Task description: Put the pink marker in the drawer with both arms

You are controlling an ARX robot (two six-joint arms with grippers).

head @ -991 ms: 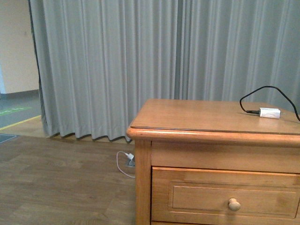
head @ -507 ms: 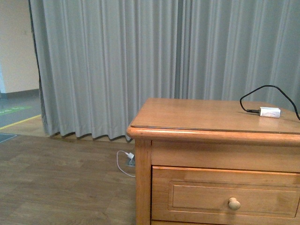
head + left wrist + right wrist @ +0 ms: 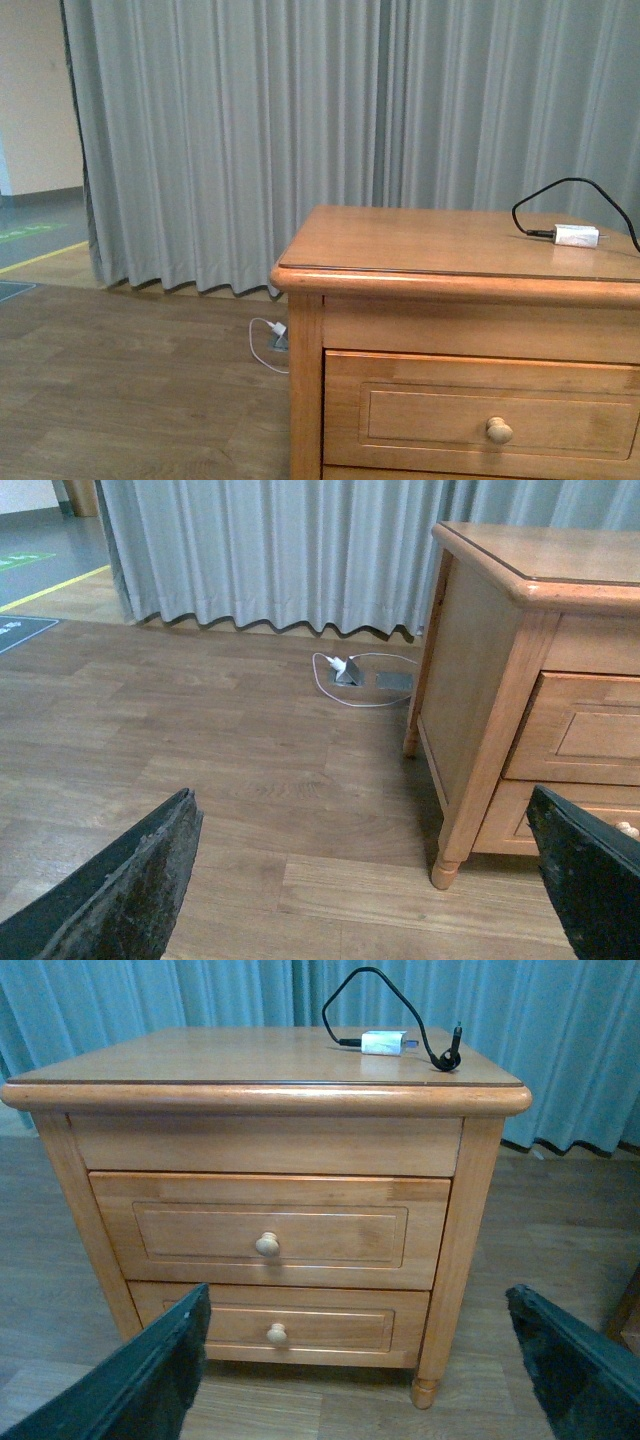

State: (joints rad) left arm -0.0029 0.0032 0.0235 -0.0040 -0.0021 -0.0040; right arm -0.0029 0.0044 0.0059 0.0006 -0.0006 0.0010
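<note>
The pink marker is out of view in every frame. The drawer [image 3: 480, 415] is the upper one of a honey-brown nightstand, shut, with a round knob [image 3: 499, 430]. In the right wrist view that drawer [image 3: 330, 1232] faces me above a second shut drawer [image 3: 330, 1328]. My right gripper [image 3: 360, 1370] is open and empty, well short of the nightstand's front. My left gripper [image 3: 360, 880] is open and empty over the wooden floor, off the nightstand's left side. Neither arm shows in the front view.
A small white box with a black cable [image 3: 577, 236] lies on the nightstand top [image 3: 240, 1055]. Grey curtains [image 3: 250, 150] hang behind. A floor socket with a white plug [image 3: 347, 670] sits near the nightstand's rear leg.
The nightstand sits a few pixels higher in the front view than a second ago. Nothing on it has moved.
</note>
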